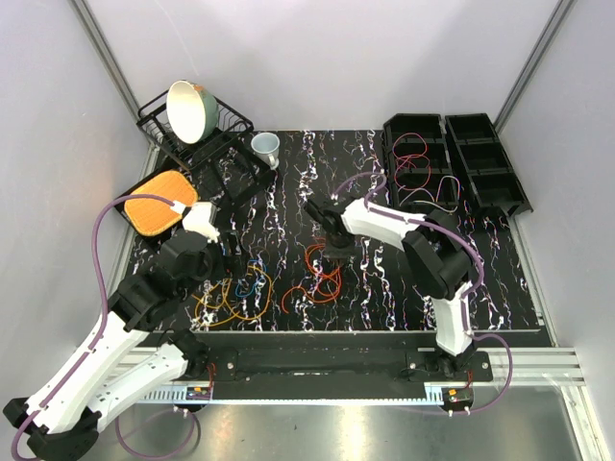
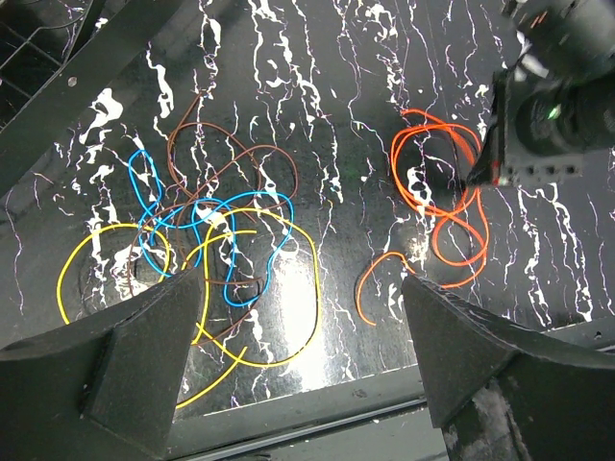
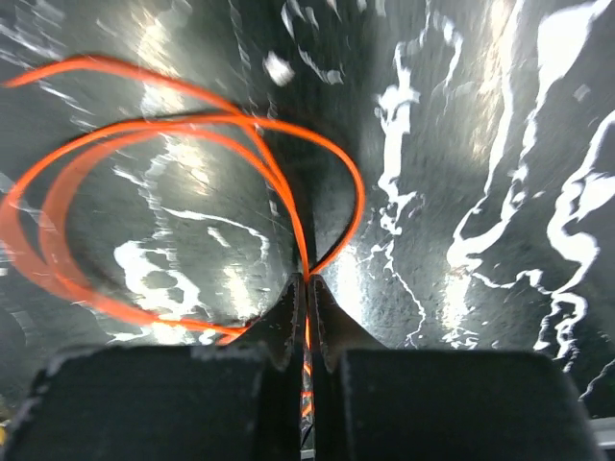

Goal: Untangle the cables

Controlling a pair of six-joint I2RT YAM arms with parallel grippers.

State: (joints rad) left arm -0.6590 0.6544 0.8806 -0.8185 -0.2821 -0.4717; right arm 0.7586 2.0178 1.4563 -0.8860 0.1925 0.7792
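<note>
Because the right tool (image 3: 307,298) pinches the thin orange cable (image 3: 298,226) only at 1 point, where 2 strands of its loops come together, I think a quick pull could tighten these loops into a knot instead of opening them. The wire is also very thin, so it may slip out of the closed tips. Its free end on the black marbled table (image 2: 336,96) curls near the tangle of blue, yellow and brown cables (image 2: 207,216), and a careless drag toward that side could catch it there.

This right tool is fully closed on the orange cable, low at the table surface. The left tool (image 2: 303,279) stands wide apart and holds nothing. It hangs above the table, with the tangle beside 1 finger and the orange cable further off on the other side.
</note>
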